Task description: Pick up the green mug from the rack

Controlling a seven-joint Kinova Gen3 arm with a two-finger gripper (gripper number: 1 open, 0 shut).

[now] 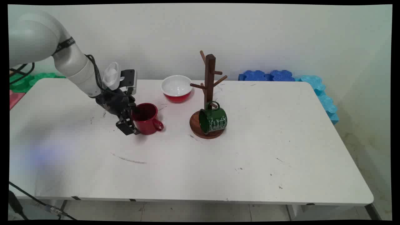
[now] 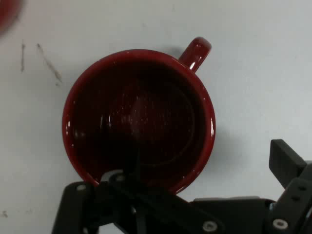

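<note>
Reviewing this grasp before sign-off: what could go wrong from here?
1. The gripper straddles only the rim wall of the upright glossy red mug, so the mug might tilt or slip.
2. The mug's handle sits opposite the gripper, so its weight could twist the hold.
3. The red bowl with white inside stands close behind and could get bumped.

Two mugs, one red and one green; one bowl; one wooden mug tree.

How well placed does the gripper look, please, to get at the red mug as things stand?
Probably well placed, yes. The gripper is right at the upright red mug, one finger reaching over its rim and the other outside the wall. The mug tree and green mug stand clear.
</note>
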